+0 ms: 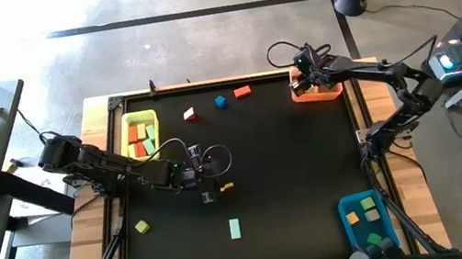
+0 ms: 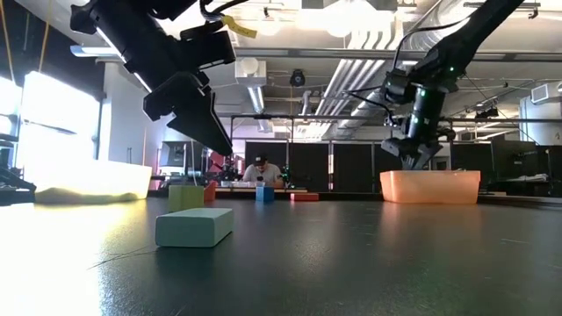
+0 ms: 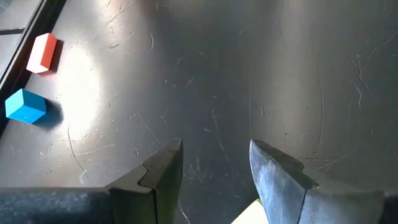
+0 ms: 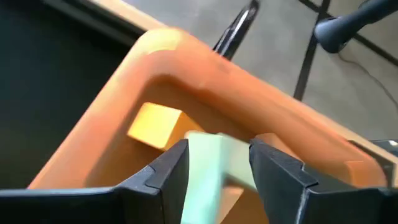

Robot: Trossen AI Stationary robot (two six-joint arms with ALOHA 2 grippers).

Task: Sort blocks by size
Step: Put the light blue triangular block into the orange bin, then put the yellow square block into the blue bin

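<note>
Mint block [image 4: 214,171] sits between the right gripper's [image 4: 217,177] fingers, directly over the orange bin [image 1: 316,90] at the upper right of the high view. Can't tell if the fingers are pinching it or have let go. A yellow-orange block [image 4: 153,125] already lies in that bin.

Left gripper [image 1: 205,184] hangs mid-table in the high view, fingers spread, nothing between them; the small yellow piece just beside it is attached to the left arm.

Loose on the mat: mint bar [image 1: 235,228] lower centre, yellow-green cube [image 1: 142,226] lower left, and along the top a red-white block [image 1: 189,114], blue cube [image 1: 220,102] and red block [image 1: 242,91].

Yellow bin [image 1: 124,126] upper left and blue bin [image 1: 344,205] lower right both hold blocks.
</note>
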